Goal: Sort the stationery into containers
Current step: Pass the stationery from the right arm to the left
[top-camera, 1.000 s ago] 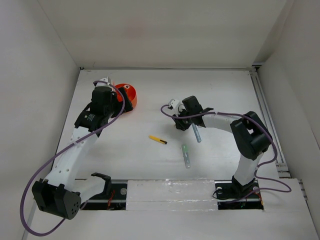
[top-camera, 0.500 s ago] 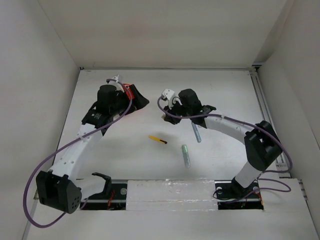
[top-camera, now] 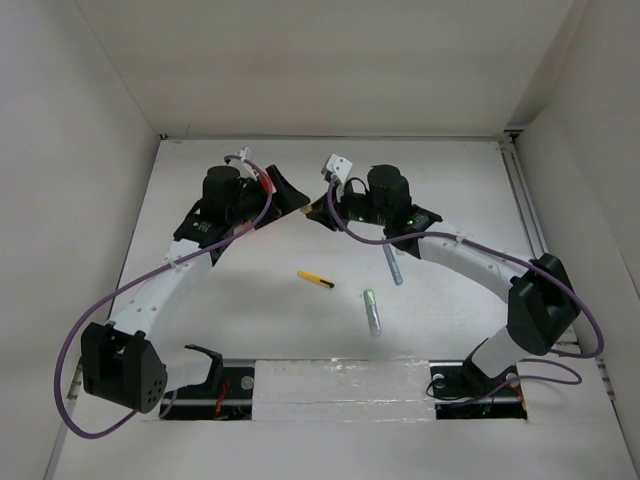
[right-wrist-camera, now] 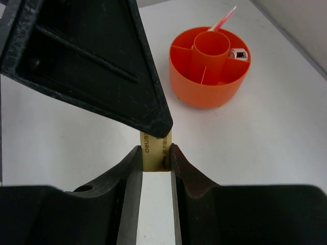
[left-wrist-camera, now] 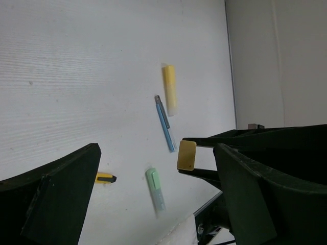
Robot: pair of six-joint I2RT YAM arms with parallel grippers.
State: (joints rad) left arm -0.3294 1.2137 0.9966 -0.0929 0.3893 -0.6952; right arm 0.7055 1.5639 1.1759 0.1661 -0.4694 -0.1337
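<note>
Drawing closer than before, left jaws spread, right jaws pinching tan eraser

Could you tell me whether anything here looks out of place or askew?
Nothing looks spilled or damaged. The only oddity is the pink pen, which leans at a tilt out over the far rim of the orange cup instead of sitting down inside it.

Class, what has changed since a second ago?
The right arm, jaws shut on the tan eraser, swung left towards the orange cup. The left arm, jaws open, turned right over the cup. The yellow-black pen, grey-blue pen and green marker stayed put.
</note>
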